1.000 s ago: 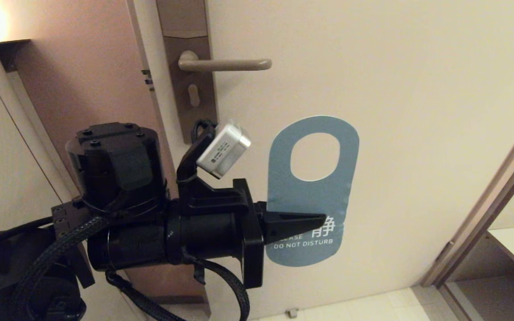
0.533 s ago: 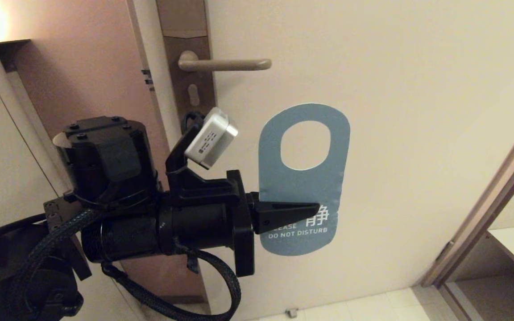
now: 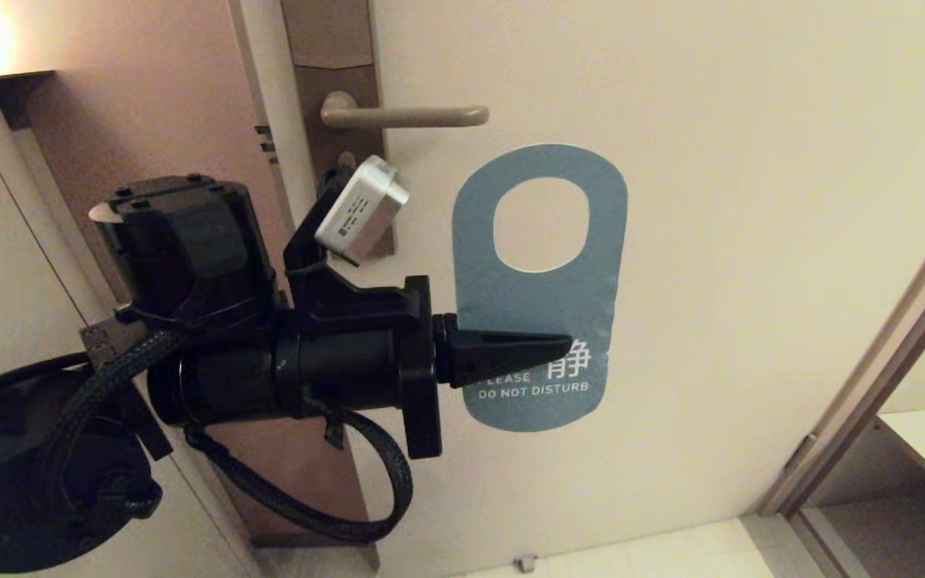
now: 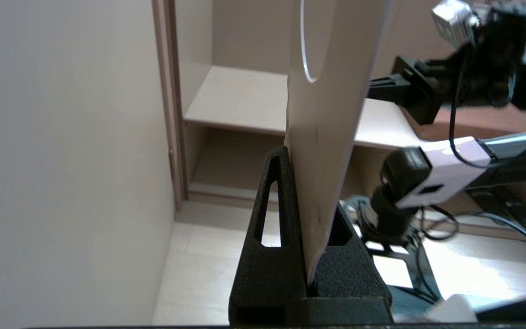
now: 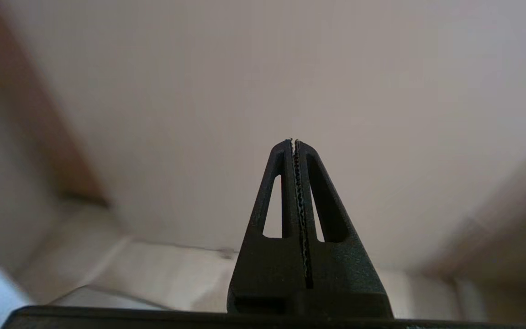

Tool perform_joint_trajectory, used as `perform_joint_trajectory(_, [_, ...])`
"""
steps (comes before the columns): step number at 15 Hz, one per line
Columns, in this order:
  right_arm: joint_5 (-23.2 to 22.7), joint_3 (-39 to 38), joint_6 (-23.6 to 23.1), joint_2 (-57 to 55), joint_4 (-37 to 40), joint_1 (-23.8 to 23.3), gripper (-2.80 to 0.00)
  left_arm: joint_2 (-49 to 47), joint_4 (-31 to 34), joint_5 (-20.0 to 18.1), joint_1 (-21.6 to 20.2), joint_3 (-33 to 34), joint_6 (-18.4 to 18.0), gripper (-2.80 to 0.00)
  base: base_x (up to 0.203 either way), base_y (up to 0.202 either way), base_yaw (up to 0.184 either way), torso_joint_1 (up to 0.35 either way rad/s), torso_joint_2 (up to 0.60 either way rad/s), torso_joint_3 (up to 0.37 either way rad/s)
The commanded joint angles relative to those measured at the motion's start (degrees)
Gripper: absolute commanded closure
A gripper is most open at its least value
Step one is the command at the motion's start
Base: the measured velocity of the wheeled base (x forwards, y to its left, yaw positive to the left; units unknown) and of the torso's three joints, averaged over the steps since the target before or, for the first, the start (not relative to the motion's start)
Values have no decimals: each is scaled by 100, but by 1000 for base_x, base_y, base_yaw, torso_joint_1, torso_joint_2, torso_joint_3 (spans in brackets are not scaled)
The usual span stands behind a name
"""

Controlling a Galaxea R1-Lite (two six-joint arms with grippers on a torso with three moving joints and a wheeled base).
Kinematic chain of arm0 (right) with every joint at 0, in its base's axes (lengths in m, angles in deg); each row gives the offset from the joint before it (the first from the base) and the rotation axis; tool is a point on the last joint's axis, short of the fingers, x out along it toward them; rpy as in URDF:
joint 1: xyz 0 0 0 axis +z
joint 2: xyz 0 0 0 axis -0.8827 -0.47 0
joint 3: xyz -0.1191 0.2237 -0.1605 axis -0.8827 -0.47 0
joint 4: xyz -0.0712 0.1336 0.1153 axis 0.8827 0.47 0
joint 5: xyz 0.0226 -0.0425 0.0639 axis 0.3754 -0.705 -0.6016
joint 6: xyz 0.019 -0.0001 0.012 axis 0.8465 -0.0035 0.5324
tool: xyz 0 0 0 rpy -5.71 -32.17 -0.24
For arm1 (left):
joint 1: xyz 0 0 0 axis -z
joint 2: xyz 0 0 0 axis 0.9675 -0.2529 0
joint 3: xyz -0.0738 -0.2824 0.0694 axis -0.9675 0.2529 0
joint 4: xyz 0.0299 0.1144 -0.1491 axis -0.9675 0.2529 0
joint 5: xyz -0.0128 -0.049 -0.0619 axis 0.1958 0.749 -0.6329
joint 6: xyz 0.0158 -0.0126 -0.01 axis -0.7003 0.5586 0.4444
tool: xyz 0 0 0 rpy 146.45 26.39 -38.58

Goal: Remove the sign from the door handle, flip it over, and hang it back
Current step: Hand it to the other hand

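- Door (image 3: 711,241): broad, flat, matte cream panel directly behind the left claw; no texture visible.
- Lock plate (image 3: 350,72): tall brown rectangle, above the left claw and nearer its wrist side.
- Sign (image 3: 539,321): thin stiff card with rounded ends and an oval hole, teal face with white "DO NOT DISTURB" toward the head view, pale reverse toward the door. It is off the handle, held upright in free air.
- Left claw (image 3: 563,353): clenched on the sign's lower half, black ribbed fingers pinching both faces edge-on; the oval hole sits above the fingertips.
- Door handle (image 3: 406,116): slim, rounded bronze-grey lever, above the left claw, its free tip just above the sign's top edge.
- Right claw (image 5: 296,141): fingers pressed together on nothing, well apart from the sign.
- Judgement: the teal face shows, so turning over seems pending. Keep the pinch low, clear of the hole; rehang by threading the hole over the lever's free tip.
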Motion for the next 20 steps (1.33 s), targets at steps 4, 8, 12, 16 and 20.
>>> perform_joint_trajectory(4, [-3154, 666, -12, -2580, -929, 136, 0, -399, -17, -50, 36, -579, 10, 0, 0, 0, 0, 0, 0, 0])
perform_joint_trajectory(8, [-4758, 1072, -59, -3274, -1072, 686, 0, -483, -17, -438, 48, -625, 22, 0, 0, 0, 0, 0, 0, 0])
perform_joint_trajectory(12, [-4805, 1240, -47, -3829, -1386, 1605, 0, -636, -17, -442, 109, -748, 22, 0, 0, 0, 0, 0, 0, 0])
perform_joint_trajectory(16, [-4804, 1227, -15, -4522, -2272, 1774, -280, -796, -26, -434, 223, -1001, 121, 0, 0, 0, 0, 0, 0, 0])
perform_joint_trajectory(20, [-4813, 1254, -13, -4681, -2308, 1830, -280, -818, -26, -432, 250, -1047, 172, 0, 0, 0, 0, 0, 0, 0])
